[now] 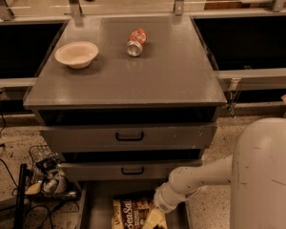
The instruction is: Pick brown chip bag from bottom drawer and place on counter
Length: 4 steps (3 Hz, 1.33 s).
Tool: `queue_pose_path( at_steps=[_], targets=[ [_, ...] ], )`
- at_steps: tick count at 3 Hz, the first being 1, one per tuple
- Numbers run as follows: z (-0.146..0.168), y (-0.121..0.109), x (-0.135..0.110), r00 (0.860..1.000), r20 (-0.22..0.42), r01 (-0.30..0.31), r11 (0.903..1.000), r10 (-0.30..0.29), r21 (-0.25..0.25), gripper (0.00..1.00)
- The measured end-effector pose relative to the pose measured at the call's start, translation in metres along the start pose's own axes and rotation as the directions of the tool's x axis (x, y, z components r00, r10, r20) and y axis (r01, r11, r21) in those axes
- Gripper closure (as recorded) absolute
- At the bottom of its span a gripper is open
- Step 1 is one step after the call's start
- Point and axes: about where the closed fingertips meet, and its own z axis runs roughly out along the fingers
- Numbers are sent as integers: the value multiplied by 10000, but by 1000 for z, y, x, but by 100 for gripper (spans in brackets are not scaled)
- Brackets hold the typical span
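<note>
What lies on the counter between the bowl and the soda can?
Only bare counter between bowl and soda can, as the camera view shows. The tool is down at the brown chip bag in the bottom drawer.

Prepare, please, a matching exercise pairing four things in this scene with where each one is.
Things:
1. bowl
2. red soda can
3. brown chip bag
4. end effector

Places:
A. lying on its side, toward the rear middle of the counter
B. inside the open bottom drawer
C. upright on the counter's left side
D. low over the bottom drawer, at the bag's right side

Pairs: 1-C; 2-A; 3-B; 4-D
</note>
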Motion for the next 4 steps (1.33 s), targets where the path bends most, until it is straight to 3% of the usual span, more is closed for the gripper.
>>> queue_pose_path(
  at_steps=[2, 3, 4],
  targets=[
    [27, -5, -1, 10000, 44, -57, 9995, 59, -325, 0],
    [69, -12, 0, 9995, 7, -307, 9962, 309, -815, 0],
    [70, -11, 1, 9995, 0, -305, 9960, 306, -835, 0]
  ],
)
